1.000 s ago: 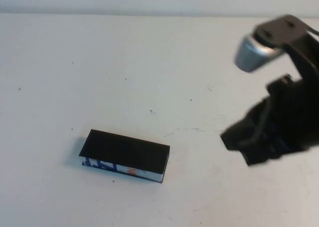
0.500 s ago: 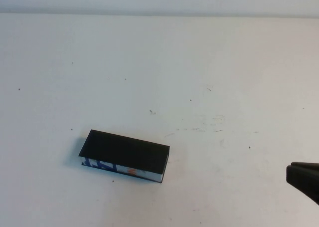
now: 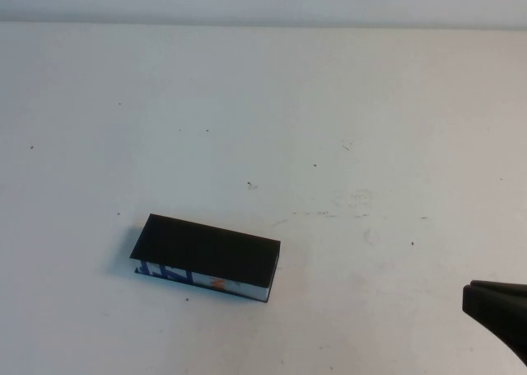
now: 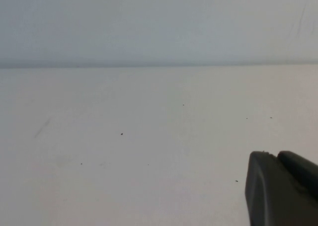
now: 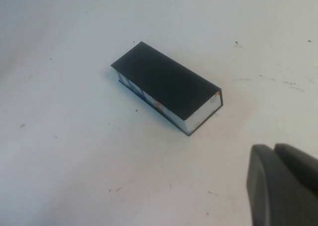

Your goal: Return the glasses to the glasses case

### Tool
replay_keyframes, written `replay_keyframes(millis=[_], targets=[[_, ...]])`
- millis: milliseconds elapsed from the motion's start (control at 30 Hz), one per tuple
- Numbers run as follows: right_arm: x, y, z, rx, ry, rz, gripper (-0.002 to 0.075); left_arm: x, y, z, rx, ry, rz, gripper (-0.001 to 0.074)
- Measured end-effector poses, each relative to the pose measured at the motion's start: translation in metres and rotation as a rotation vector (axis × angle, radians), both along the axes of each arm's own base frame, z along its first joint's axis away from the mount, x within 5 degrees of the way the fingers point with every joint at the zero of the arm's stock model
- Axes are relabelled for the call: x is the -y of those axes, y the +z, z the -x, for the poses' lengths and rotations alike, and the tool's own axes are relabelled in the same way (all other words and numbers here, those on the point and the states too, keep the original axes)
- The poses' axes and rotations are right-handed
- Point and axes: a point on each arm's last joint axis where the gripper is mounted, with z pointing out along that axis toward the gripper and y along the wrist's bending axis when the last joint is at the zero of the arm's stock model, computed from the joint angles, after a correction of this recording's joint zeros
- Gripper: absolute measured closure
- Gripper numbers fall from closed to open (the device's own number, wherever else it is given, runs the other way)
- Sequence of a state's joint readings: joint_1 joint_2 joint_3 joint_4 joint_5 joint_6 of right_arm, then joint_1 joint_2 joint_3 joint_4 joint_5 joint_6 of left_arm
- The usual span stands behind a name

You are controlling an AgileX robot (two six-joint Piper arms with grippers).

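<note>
The glasses case [image 3: 206,258] lies flat on the white tabletop [image 3: 329,103], lower left of centre in the high view, its black flap folded down. The right tool [image 3: 496,307] enters at the lower right corner, well apart from the case, and the left tool [image 4: 280,188] appears only in its wrist view above bare tabletop. Both tools are clenched, with nothing held.

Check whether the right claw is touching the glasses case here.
Apart. In the high view, the right claw sits at the table's near right edge, with bare table between it and the closed glasses case. The left claw is elsewhere.
</note>
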State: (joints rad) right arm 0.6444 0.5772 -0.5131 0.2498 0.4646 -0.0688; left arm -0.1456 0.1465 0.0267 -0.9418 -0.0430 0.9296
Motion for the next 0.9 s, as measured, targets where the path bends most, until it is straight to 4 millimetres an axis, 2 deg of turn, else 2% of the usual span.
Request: replay_keyframes(millis=[333, 500, 600, 733, 900], targets=[[0.001, 0.001, -0.001, 0.023, -0.005, 0.01, 0.0737, 0.0, 0.0, 0.0, 0.0, 0.0, 0.0, 0.0738], [0.007, -0.007, -0.005, 0.131, -0.059, 0.0, 0.0737, 0.0, 0.0, 0.0, 0.0, 0.0, 0.0, 0.0738], [0.02, -0.024, -0.006, 0.193, -0.17, -0.022, 0.0737, 0.0, 0.0, 0.0, 0.0, 0.0, 0.0, 0.0738], [0.047, -0.054, -0.005, 0.292, -0.407, -0.045, 0.0737, 0.0, 0.0, 0.0, 0.0, 0.0, 0.0, 0.0738], [0.071, -0.083, 0.009, 0.393, -0.636, -0.055, 0.0737, 0.0, 0.0, 0.0, 0.0, 0.0, 0.0, 0.0738]])
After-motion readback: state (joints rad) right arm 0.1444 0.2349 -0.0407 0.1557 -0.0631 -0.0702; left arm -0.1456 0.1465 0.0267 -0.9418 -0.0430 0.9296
